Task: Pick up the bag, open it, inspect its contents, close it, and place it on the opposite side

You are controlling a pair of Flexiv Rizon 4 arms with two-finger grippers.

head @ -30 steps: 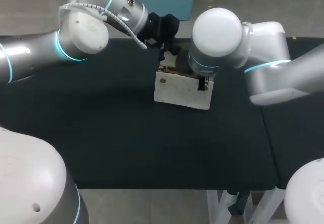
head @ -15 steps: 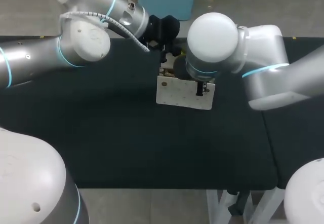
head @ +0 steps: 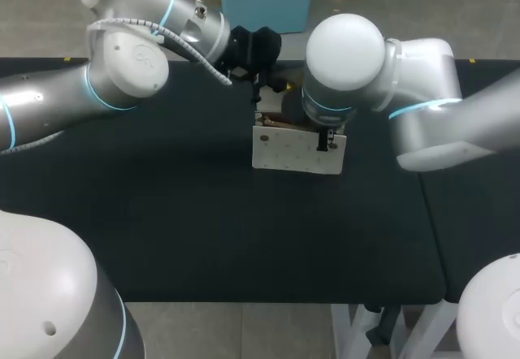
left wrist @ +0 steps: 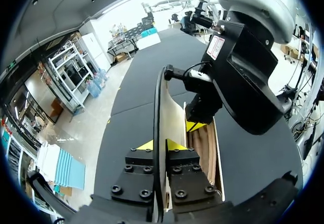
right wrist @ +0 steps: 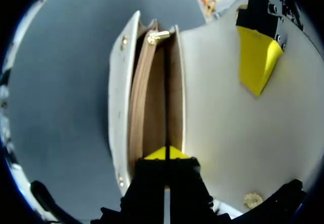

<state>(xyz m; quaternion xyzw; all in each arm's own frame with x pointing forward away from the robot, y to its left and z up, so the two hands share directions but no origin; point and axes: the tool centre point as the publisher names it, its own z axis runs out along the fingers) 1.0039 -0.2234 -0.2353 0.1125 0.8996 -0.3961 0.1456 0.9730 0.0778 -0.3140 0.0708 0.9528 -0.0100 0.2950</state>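
Note:
A white bag (head: 292,149) is held over the far middle of the black table, its flap lifted. The left gripper (left wrist: 161,145) is shut on the thin edge of the flap (left wrist: 158,102), and its black fingers (head: 262,91) sit just behind the bag. Under its big white wrist, the right gripper (right wrist: 166,153) is shut on the rim of the bag's wall. The tan inside (right wrist: 152,97) lies open ahead of it, with a gold clasp (right wrist: 158,36) at the far end. The left gripper's yellow fingertip (right wrist: 258,57) rests on the white flap (right wrist: 228,122). In the left wrist view the right gripper (left wrist: 196,125) stands close ahead.
The black table (head: 203,229) stretches wide in front of and to the left of the bag. A seam (head: 431,213) at the right divides it from a second black surface. Both arms crowd the far middle.
The bag has swung from a tilt to nearly square with the table's edge and sits a little further right. Both grippers have kept their hold.

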